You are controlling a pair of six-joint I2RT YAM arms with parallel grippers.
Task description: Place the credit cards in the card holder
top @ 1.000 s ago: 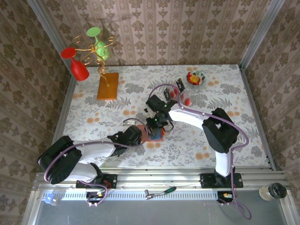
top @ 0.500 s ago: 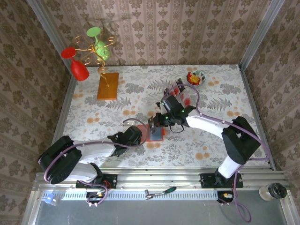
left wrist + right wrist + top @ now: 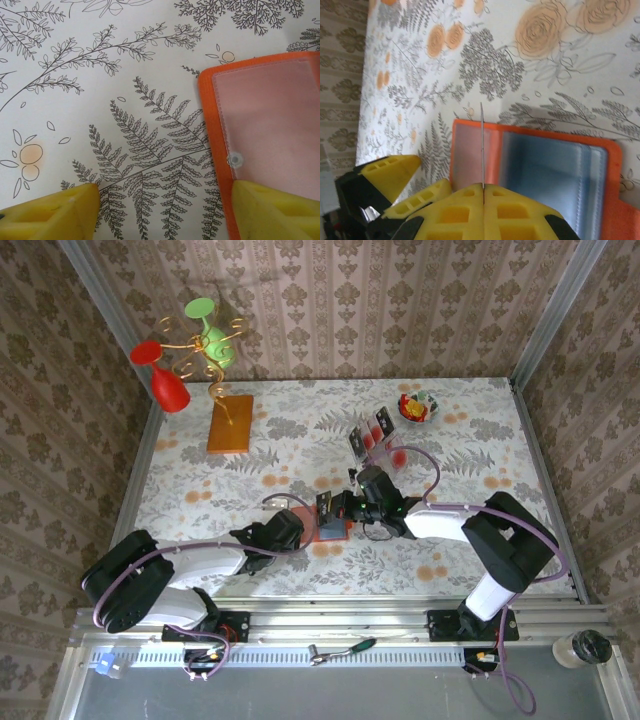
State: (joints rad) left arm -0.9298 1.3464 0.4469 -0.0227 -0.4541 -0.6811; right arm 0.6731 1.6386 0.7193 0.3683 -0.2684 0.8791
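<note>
One credit card point(image 3: 482, 145) is clamped edge-on in the right tool point(image 3: 483, 189), its thin edge pointing toward the open card holder point(image 3: 547, 167). The holder lies flat on the counter point(image 3: 250, 480), long axis left to right. The left tool point(image 3: 160, 210), fingers apart, straddles the holder's edge. If tilted, the card may skid over the clear pocket point(image 3: 270, 115) or shove the holder.

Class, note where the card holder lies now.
In the top view the card holder lies open at centre, with the left gripper at its left edge and the right gripper over it.
</note>
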